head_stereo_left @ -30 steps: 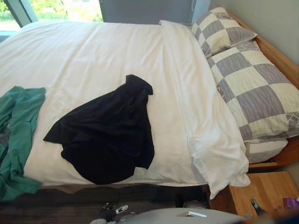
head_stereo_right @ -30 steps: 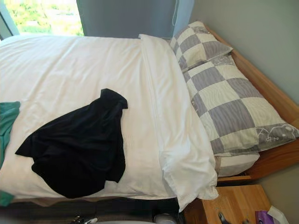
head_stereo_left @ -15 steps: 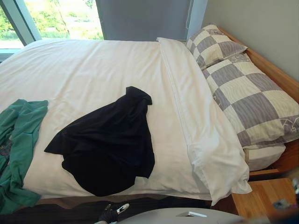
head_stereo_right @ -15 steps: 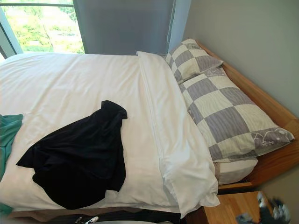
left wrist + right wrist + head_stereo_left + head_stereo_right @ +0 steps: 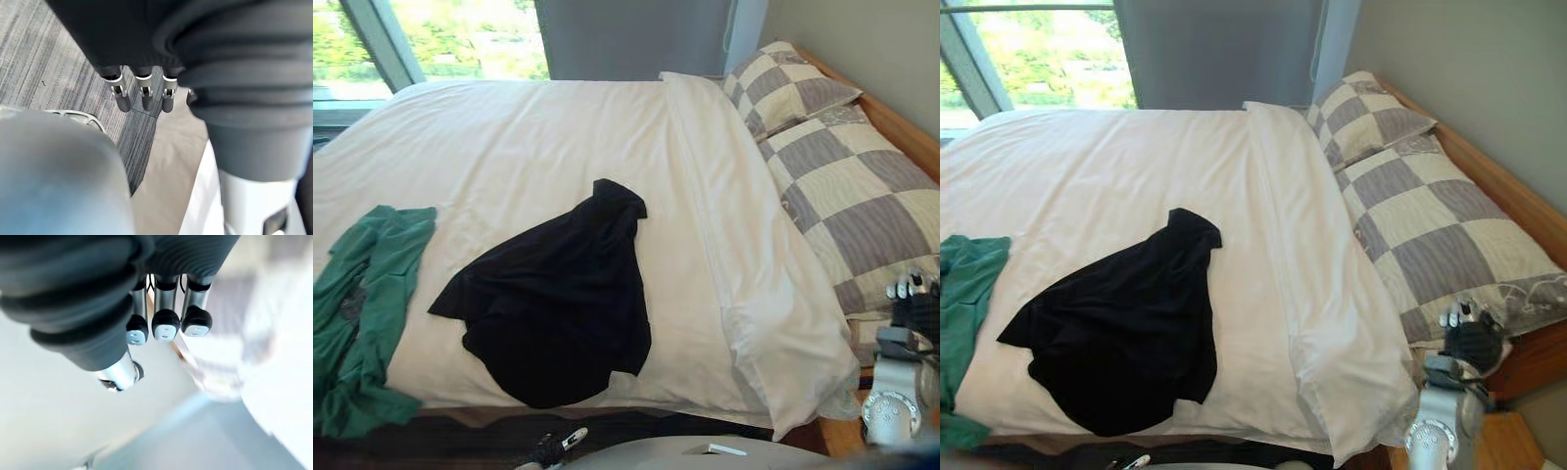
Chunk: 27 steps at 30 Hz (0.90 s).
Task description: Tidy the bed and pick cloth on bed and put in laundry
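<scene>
**A:** Where is the black cloth (image 5: 553,294)?

**B:** It lies crumpled and spread on the white duvet (image 5: 529,137), on the near half of the bed. Its broad end reaches almost to the near edge, and its narrow end points toward the far side.

**A:** Is either hand on it?

**B:** No, nothing touches it.

**A:** Is there another garment?

**B:** Yes, a green cloth (image 5: 367,304) is bunched at the bed's near left corner. It sits to the left of the black cloth with a strip of bare duvet between them, and its lower end drapes over the near edge.

**A:** And the right hand (image 5: 1474,341)?

**B:** It is raised at the bed's near right corner, just in front of the near checked pillow (image 5: 862,196). Its fingers are loosely bent and hold nothing, and it is well apart from the black cloth.

**A:** What about the left hand (image 5: 142,93)?

**B:** In its wrist view the fingers hang relaxed and empty above grey striped carpet (image 5: 49,58).

**A:** What else is on the bed?

**B:** The duvet's top is turned back in a long white band (image 5: 744,255), which runs from the far side to the near side between the black cloth and the pillows. A second checked pillow (image 5: 788,88) lies beyond the near one. Both rest along the wooden bed frame (image 5: 1528,209) on the right.

**A:** And past the bed?

**B:** A window (image 5: 460,39) showing greenery, with a grey curtain (image 5: 626,39) beside it
</scene>
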Tool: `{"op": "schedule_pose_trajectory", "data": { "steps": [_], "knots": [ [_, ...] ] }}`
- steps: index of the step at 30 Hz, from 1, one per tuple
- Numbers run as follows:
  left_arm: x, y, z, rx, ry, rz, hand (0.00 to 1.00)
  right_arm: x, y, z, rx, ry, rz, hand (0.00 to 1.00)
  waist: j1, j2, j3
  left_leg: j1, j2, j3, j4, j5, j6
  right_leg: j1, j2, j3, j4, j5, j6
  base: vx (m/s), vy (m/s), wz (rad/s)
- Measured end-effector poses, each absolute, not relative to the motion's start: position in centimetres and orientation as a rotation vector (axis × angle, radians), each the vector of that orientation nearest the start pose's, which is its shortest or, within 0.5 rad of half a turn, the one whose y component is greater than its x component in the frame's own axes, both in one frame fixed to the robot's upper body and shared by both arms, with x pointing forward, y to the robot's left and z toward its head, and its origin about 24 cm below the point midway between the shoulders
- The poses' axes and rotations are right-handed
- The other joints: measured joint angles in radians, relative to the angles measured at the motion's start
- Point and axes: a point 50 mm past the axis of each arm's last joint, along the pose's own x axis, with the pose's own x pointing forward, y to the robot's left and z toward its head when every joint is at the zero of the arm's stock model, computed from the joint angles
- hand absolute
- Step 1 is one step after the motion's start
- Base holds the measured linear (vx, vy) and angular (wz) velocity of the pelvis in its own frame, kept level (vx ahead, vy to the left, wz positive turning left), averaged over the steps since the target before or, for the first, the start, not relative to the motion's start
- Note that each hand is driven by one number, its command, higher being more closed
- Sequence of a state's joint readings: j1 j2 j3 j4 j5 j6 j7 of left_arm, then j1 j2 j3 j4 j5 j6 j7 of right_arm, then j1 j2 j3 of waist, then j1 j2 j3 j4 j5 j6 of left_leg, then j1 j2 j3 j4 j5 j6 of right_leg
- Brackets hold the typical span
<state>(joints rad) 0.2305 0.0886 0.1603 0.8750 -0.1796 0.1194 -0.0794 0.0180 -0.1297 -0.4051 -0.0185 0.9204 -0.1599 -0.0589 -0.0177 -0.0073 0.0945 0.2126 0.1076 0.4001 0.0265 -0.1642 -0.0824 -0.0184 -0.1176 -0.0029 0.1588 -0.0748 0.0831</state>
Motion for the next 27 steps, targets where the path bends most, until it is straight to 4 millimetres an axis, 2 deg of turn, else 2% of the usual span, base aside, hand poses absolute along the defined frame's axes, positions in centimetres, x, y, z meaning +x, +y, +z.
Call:
{"op": "schedule_pose_trajectory", "data": {
  "steps": [1, 2, 3, 4, 5, 6, 7, 10, 11, 13, 17, 20, 22, 24, 27],
  "knots": [
    [6.7, 20.7, -15.8, -0.218, 1.155, 0.265, 0.0, 23.2, -27.8, 7.4, 0.766, -0.359, -0.451, 1.0, 0.006, -0.005, 0.01, -0.03, -0.003, -0.003, 0.015, -0.003, 0.004, -0.03, -0.006, -0.001, 0.014, -0.004, -0.001, -0.18, -0.058, 0.23],
    [8.4, 20.8, -15.4, -0.21, 1.111, 0.258, 0.0, 25.2, -27.2, 9.6, 0.778, -0.416, -0.393, 1.0, 0.01, -0.006, 0.056, -0.084, -0.01, -0.015, 0.037, -0.006, 0.005, -0.077, -0.018, -0.001, 0.033, -0.004, -0.002, -0.12, -0.037, 0.26],
    [9.5, 20.8, -15.2, -0.214, 1.082, 0.255, 0.0, 26.4, -27.0, 11.3, 0.78, -0.459, -0.361, 1.0, 0.009, 0.0, 0.09, -0.116, -0.014, -0.027, 0.054, -0.005, 0.008, -0.1, -0.024, -0.002, 0.034, -0.002, -0.005, -0.22, -0.047, 0.34],
    [11.0, 20.6, -14.8, -0.217, 1.046, 0.239, 0.0, 27.9, -27.0, 14.0, 0.786, -0.529, -0.32, 1.0, 0.014, 0.005, 0.14, -0.177, -0.017, -0.037, 0.076, -0.001, 0.014, -0.143, -0.03, -0.001, 0.032, 0.01, -0.005, -0.17, -0.036, 0.29],
    [11.7, 20.5, -14.6, -0.223, 1.03, 0.236, 0.0, 28.5, -27.0, 15.2, 0.784, -0.558, -0.305, 1.0, 0.014, 0.006, 0.16, -0.203, -0.017, -0.043, 0.087, 0.002, 0.017, -0.164, -0.031, -0.002, 0.032, 0.018, -0.003, -0.15, -0.039, 0.29],
    [13.0, 20.3, -14.3, -0.232, 0.997, 0.237, 0.0, 29.5, -27.0, 17.5, 0.798, -0.615, -0.277, 1.0, 0.018, 0.009, 0.21, -0.246, -0.016, -0.052, 0.106, 0.009, 0.023, -0.195, -0.032, -0.003, 0.03, 0.04, -0.006, -0.04, -0.02, 0.22],
    [14.0, 19.9, -14.0, -0.247, 0.968, 0.23, 0.0, 29.8, -27.0, 18.9, 0.816, -0.657, -0.259, 1.0, 0.024, 0.01, 0.247, -0.279, -0.01, -0.054, 0.126, 0.016, 0.033, -0.22, -0.03, -0.006, 0.032, 0.049, -0.002, -0.01, -0.032, 0.21],
    [16.5, 19.2, -12.8, -0.249, 0.872, 0.197, 0.0, 29.8, -26.7, 20.6, 0.872, -0.706, -0.23, 1.0, 0.039, 0.016, 0.295, -0.372, 0.011, -0.06, 0.209, -0.006, 0.032, -0.294, -0.022, -0.014, 0.077, 0.042, -0.011, 0.05, -0.021, 0.11],
    [17.0, 19.1, -12.5, -0.249, 0.85, 0.192, 0.0, 29.7, -26.6, 21.1, 0.882, -0.723, -0.218, 1.0, 0.039, 0.019, 0.309, -0.393, 0.017, -0.061, 0.238, -0.014, 0.036, -0.311, -0.022, -0.015, 0.098, 0.036, -0.012, 0.08, -0.006, 0.03],
    [19.0, 18.8, -11.5, -0.245, 0.777, 0.182, 0.0, 29.5, -26.0, 23.5, 0.898, -0.804, -0.162, 1.0, 0.035, 0.028, 0.359, -0.462, 0.039, -0.063, 0.358, -0.051, 0.045, -0.372, -0.022, -0.014, 0.192, 0.007, -0.019, 0.02, 0.003, 0.0],
    [22.6, 17.7, -9.5, -0.269, 0.664, 0.154, 0.0, 28.7, -25.4, 26.4, 0.931, -0.928, -0.126, 1.0, 0.029, 0.035, 0.416, -0.603, 0.069, -0.087, 0.546, -0.105, 0.062, -0.501, -0.024, -0.014, 0.343, -0.035, -0.03, -0.03, 0.025, 0.03],
    [24.2, 16.6, -8.4, -0.297, 0.613, 0.148, 0.0, 28.8, -25.5, 26.6, 0.988, -0.936, -0.152, 1.0, 0.03, 0.043, 0.426, -0.681, 0.082, -0.094, 0.614, -0.121, 0.07, -0.577, -0.024, -0.012, 0.398, -0.039, -0.034, -0.06, 0.038, 0.03],
    [24.5, 16.2, -8.2, -0.305, 0.599, 0.158, 0.0, 29.7, -25.8, 25.2, 1.031, -0.893, -0.201, 1.0, 0.03, 0.043, 0.426, -0.701, 0.084, -0.092, 0.635, -0.13, 0.075, -0.604, -0.024, -0.008, 0.421, -0.042, -0.04, -0.03, 0.034, -0.09],
    [24.5, 15.9, -8.2, -0.313, 0.601, 0.176, 0.0, 30.4, -26.1, 22.2, 1.086, -0.815, -0.275, 1.0, 0.025, 0.044, 0.426, -0.702, 0.084, -0.085, 0.645, -0.131, 0.076, -0.607, -0.024, -0.001, 0.425, -0.045, -0.044, -0.04, 0.03, -0.11],
    [24.5, 15.8, -8.2, -0.334, 0.593, 0.207, 0.0, 30.2, -26.2, 17.5, 1.18, -0.745, -0.36, 1.0, 0.015, 0.043, 0.426, -0.701, 0.084, -0.072, 0.636, -0.132, 0.075, -0.615, -0.022, 0.009, 0.415, -0.045, -0.044, -0.06, 0.006, -0.1]
  ]
}}
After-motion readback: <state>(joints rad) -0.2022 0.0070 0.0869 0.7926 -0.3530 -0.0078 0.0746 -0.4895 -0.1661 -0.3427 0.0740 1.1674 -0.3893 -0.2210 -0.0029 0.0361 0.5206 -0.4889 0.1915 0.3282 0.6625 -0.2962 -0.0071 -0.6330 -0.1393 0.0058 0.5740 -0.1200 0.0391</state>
